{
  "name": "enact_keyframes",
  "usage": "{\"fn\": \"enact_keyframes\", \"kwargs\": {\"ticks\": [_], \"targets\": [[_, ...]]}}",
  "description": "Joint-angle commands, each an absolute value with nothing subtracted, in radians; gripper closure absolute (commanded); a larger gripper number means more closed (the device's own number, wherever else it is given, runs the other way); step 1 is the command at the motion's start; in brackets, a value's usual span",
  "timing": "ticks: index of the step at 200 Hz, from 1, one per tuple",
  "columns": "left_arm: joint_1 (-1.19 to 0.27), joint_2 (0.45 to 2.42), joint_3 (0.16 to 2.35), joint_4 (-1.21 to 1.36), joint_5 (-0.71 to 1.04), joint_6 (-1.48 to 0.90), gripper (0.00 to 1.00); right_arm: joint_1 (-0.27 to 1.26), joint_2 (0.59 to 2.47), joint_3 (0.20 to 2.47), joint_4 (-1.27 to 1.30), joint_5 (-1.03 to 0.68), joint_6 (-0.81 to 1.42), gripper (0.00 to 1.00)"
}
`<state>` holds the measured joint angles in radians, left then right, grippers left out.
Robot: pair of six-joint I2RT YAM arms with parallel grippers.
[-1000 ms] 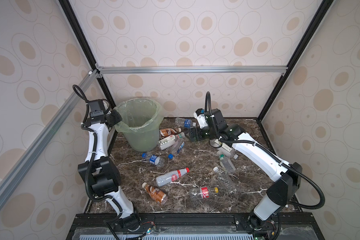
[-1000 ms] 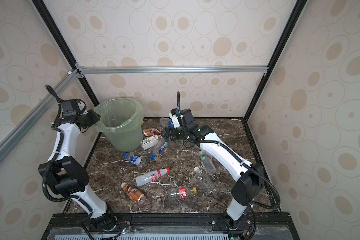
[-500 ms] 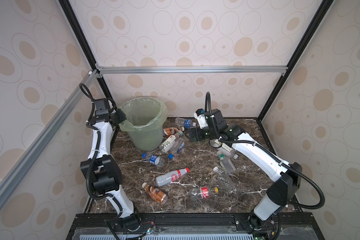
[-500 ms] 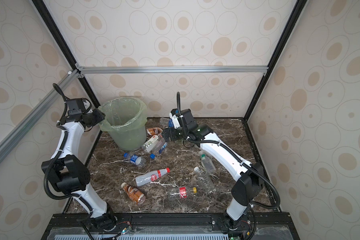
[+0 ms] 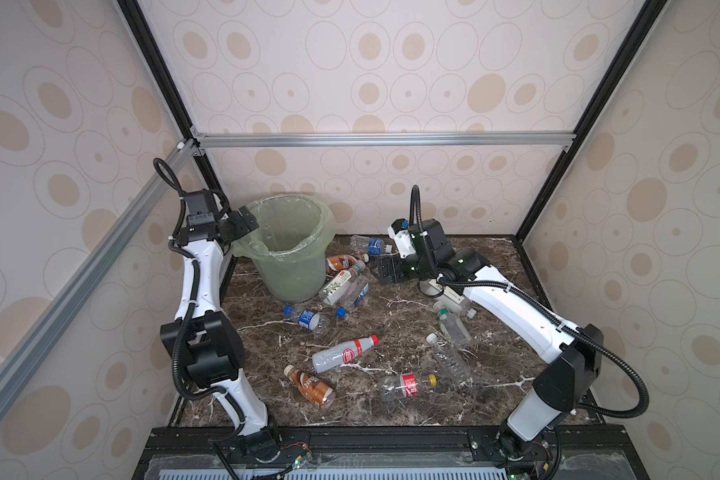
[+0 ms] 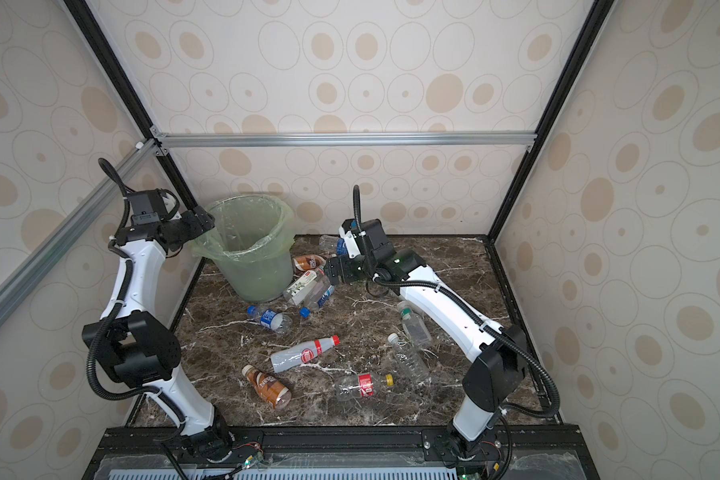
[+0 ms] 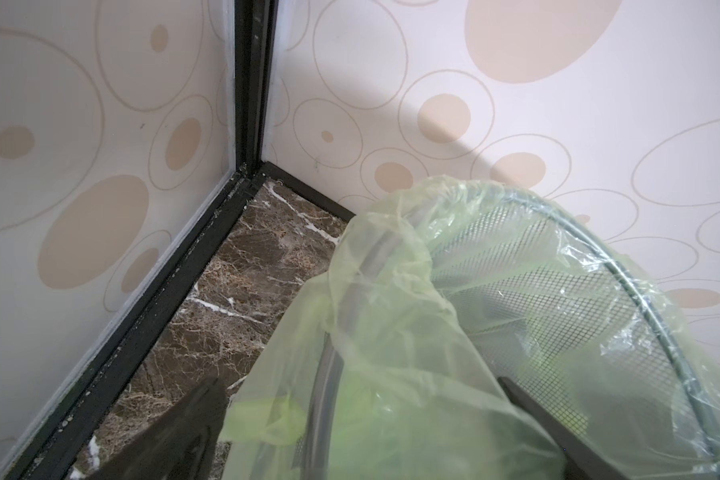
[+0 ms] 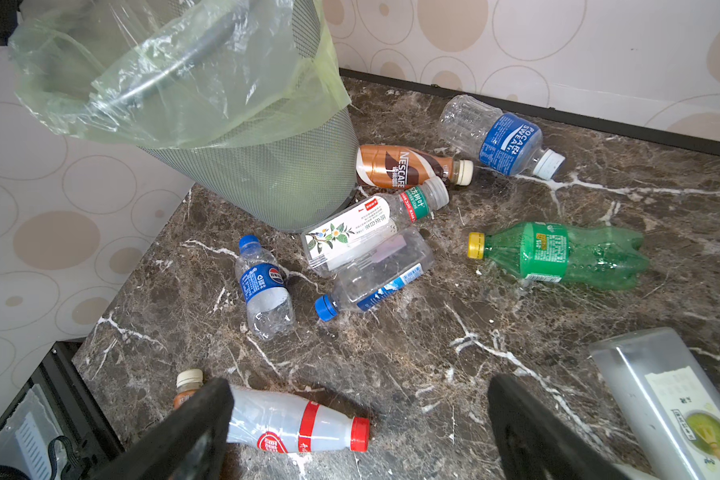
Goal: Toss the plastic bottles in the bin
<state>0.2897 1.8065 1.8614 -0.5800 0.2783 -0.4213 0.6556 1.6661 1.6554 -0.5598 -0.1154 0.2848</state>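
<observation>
The job looks barely begun. Every small plastic bottle in view lies on the dark brown marble counter (image 5: 395, 320), and none shows inside the round pale green mesh bin (image 5: 292, 270) with its thin green bag liner.

The left end effector (image 5: 244, 221) sits at the bin's rim, released and empty. One of its fingers (image 7: 184, 432) is outside the liner and its partner shows dimly through the bag (so the rim runs between them, pinched by neither).

The right end effector (image 5: 382, 270) hovers above the counter just beside the bin, spread wide with nothing in it. I judge that the picking step falls to it.

In the right wrist view, three bottles lie ahead of its fingers:
- a crumpled green bottle with a yellow cap (image 8: 558, 253), lying apart from the others
- a clear white-labelled bottle (image 8: 354, 230), close against the bin's foot
- a brown-labelled coffee bottle (image 8: 404, 166), just beyond the white-labelled one

The next move calls for a descent square across one bottle's body. The green one looks easiest, since nothing touches it.
</observation>
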Motion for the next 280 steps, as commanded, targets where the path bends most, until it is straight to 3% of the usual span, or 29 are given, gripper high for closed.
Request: {"fn": "enact_keyframes", "kwargs": {"ticks": [1,111,223,280], "targets": [[0.287,1.774,1.918,-0.609,0.264,-0.400,0.01,0.669,1.638,1.644,-0.561,-0.109,0.296,0.01],[0.303,1.698,1.890,-0.666,0.202,-0.342,0.01,0.680,1.625,1.644,-0.572,-0.096,0.300,0.01],[0.407,1.649,1.674,-0.497,0.441,-0.449,0.01,0.690,1.690,1.679,-0.567,-0.115,0.295,0.01],[0.455,1.635,1.669,-0.496,0.388,-0.458,0.01,0.691,1.705,1.667,-0.552,-0.117,0.284,0.01]]}}
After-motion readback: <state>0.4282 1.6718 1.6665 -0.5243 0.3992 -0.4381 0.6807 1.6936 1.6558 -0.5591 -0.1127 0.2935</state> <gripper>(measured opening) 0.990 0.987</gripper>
